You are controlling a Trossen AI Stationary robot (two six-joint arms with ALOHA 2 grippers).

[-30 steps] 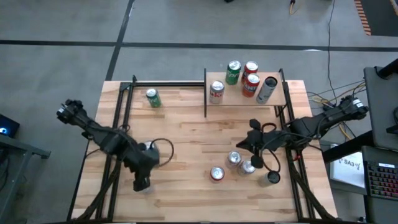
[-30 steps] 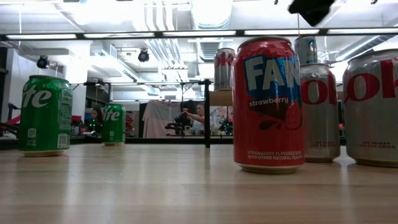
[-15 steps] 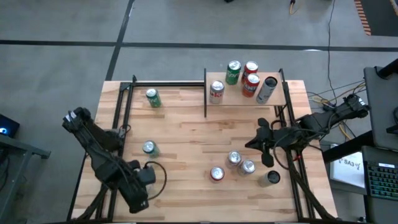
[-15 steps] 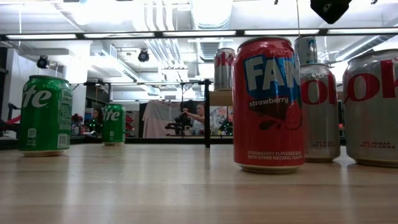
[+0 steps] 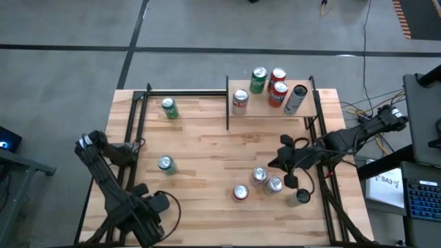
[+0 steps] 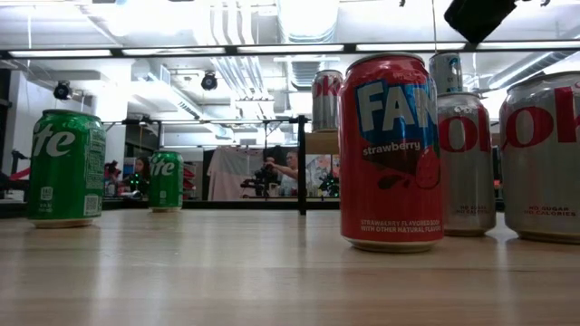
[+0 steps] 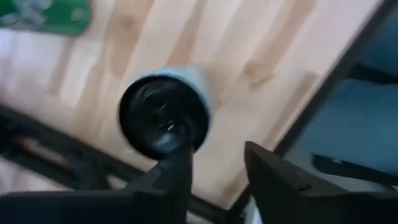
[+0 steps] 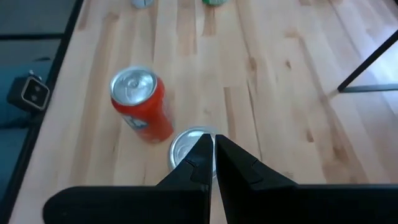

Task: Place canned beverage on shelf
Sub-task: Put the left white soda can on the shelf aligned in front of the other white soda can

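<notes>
Your striped butcher-block tabletop (image 5: pixel 207 148) fills the middle of the high view, grey floor all round it. The small light-wood shelf with thin black posts (image 5: pixel 259 105) sits at the upper right of the table and already holds five cans: a green one, two red ones, a silver-and-red one at its left end, and a silver one that looks tipped at its right end.

The left arm has shifted slightly further down in the lower left corner of the high view. Its left gripper (image 7: pixel 217 149) now has its fingers parted on nothing. The green soda can (image 5: pixel 165 164) it was working beside stands free at left of centre, well apart from the shelf, so that can is not yet stocked.

The right gripper (image 8: pixel 212 149) has barely shifted. It hangs over the cluster at the lower right with its fingers pressed together, empty, just above a silver can top (image 8: pixel 189 146) beside the red strawberry soda can (image 8: pixel 140 112). You will likely have to spread those fingers before any pick.

Another green can (image 5: pixel 169 108) waits at the upper left.
</notes>
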